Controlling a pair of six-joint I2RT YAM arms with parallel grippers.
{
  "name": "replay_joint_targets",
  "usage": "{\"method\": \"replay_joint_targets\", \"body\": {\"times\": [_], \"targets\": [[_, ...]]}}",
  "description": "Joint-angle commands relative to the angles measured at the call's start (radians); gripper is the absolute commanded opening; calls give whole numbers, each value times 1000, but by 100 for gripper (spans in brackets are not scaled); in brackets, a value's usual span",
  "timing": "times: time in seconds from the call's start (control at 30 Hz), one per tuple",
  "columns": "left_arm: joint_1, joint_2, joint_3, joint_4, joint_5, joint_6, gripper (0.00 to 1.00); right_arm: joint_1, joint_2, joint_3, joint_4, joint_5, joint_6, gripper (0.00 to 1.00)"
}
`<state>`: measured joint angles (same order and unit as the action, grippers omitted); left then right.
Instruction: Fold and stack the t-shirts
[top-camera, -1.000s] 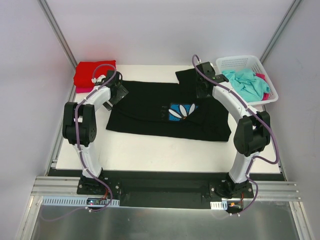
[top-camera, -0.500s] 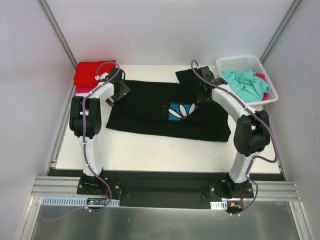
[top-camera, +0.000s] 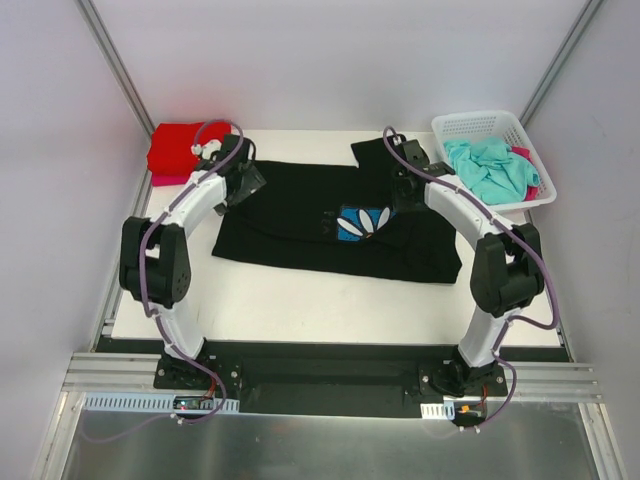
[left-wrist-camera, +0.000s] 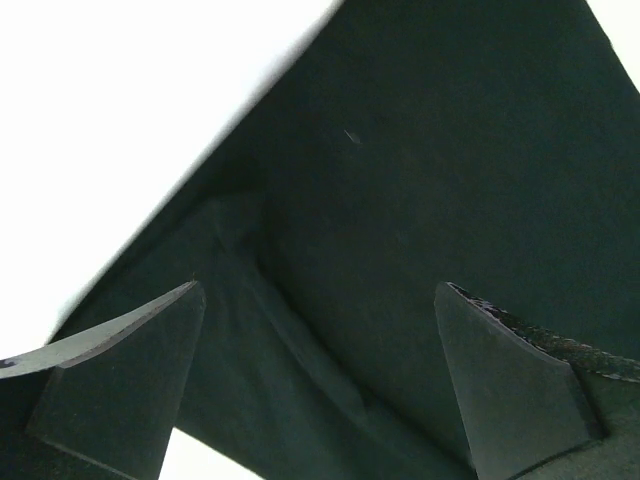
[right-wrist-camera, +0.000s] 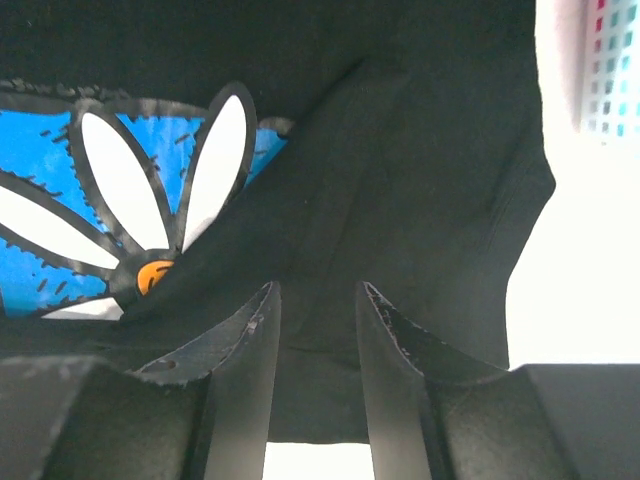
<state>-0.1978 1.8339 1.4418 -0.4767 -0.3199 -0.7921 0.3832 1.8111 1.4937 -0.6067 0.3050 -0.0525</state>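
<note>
A black t-shirt (top-camera: 300, 215) with a white daisy (top-camera: 363, 222) on a blue square lies spread on the white table. A black fold covers the right part of the print (right-wrist-camera: 150, 190). My left gripper (top-camera: 243, 180) hovers over the shirt's left end. In the left wrist view it (left-wrist-camera: 320, 290) is wide open and empty above black cloth (left-wrist-camera: 420, 150). My right gripper (top-camera: 405, 186) is over the shirt just right of the daisy. Its jaws (right-wrist-camera: 317, 288) stand a narrow gap apart with black cloth showing between them. A folded red shirt (top-camera: 186, 143) lies on a pink one (top-camera: 165, 180) at the back left.
A white mesh basket (top-camera: 480, 124) at the back right holds a crumpled teal shirt (top-camera: 493, 168) and a pink one (top-camera: 527, 156). It also shows in the right wrist view (right-wrist-camera: 610, 70). Grey walls and metal posts enclose the table (top-camera: 330, 300).
My left gripper has risen over the shirt's left end. My right gripper has slid nearer, from the sleeve towards the daisy. The shirt has not moved.
</note>
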Motion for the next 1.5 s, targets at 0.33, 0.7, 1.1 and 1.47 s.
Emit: {"method": "replay_joint_targets", "body": {"times": [0.33,0.7,1.1,1.47], "targets": [[-130,24,-89,3,84,-53,99,-30,-122,-116,35,-41,46,38],[-129,-62,-299,3,27,-68,99,-66,-131,-144,45,-87,89,34],[-140,-156,-489,15,28,-125,99,-86,-170,-187,50,-121,118,35],[-146,-214,-532,13,-4,-136,99,-194,-286,-409,249,-400,276,40]]}}
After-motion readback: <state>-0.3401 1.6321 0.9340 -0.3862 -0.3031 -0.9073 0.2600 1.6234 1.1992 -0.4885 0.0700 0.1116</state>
